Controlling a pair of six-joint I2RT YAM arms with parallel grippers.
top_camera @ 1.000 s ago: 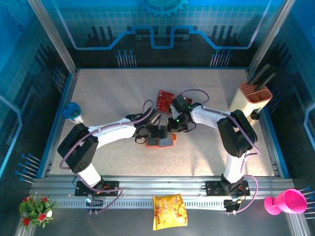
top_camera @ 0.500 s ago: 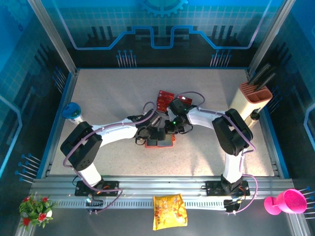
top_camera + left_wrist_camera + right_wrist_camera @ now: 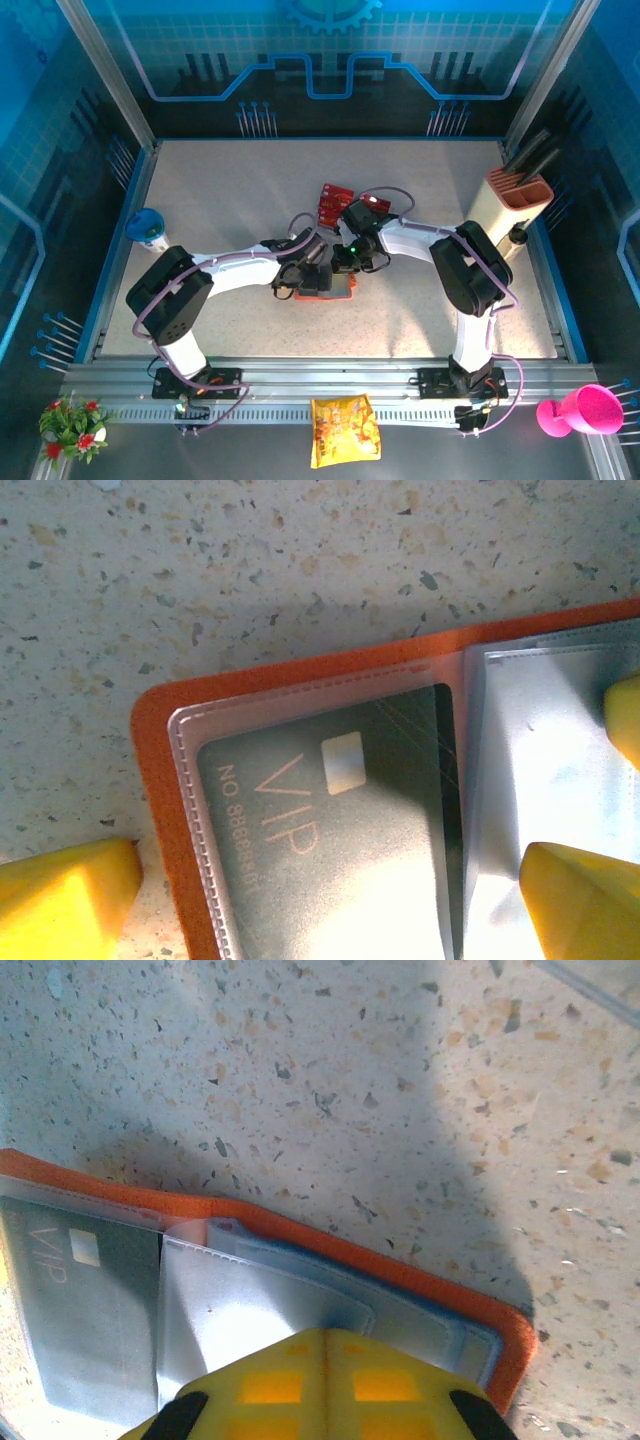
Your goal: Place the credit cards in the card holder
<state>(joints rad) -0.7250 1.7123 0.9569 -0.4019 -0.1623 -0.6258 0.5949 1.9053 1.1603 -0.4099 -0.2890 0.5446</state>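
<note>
Lying between wide left jaws, the card holder (image 3: 330,672)

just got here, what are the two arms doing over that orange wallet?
Both arms meet over the card holder, which lies open on the table. The left gripper is open over it. The right gripper is shut, its tip over the clear inner pockets. One VIP card sits in a pocket. The red credit cards lie on the table behind.
</note>
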